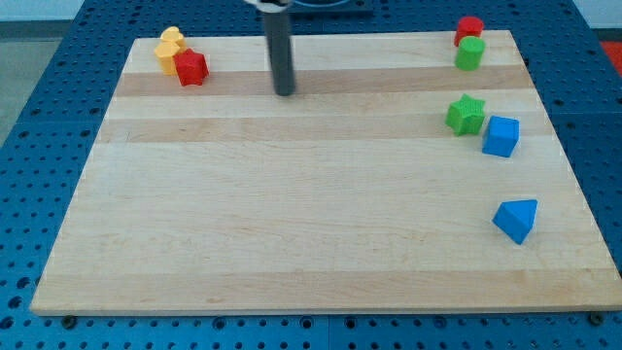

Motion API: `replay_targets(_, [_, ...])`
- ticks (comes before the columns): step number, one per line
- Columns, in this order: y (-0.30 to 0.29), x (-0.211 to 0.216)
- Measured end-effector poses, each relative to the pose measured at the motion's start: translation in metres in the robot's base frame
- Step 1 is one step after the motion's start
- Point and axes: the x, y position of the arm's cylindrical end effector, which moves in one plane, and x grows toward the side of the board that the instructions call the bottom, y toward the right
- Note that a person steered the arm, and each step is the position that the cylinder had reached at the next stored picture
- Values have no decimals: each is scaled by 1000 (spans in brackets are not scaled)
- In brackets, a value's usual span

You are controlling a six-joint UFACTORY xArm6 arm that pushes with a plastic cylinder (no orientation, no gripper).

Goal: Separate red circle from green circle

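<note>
The red circle sits at the view's top right corner of the wooden board, touching the green circle just below it. My tip rests on the board near the top centre, far to the left of both circles. It touches no block.
A green star and a blue cube sit side by side below the circles. A blue triangular block lies lower right. A yellow block and a red star-like block sit at the top left. The board's top edge runs close behind the circles.
</note>
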Motion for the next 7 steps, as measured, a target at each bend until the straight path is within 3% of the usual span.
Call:
replay_targets(4, [289,2])
replay_targets(6, [352,-81])
replay_targets(7, [355,-123])
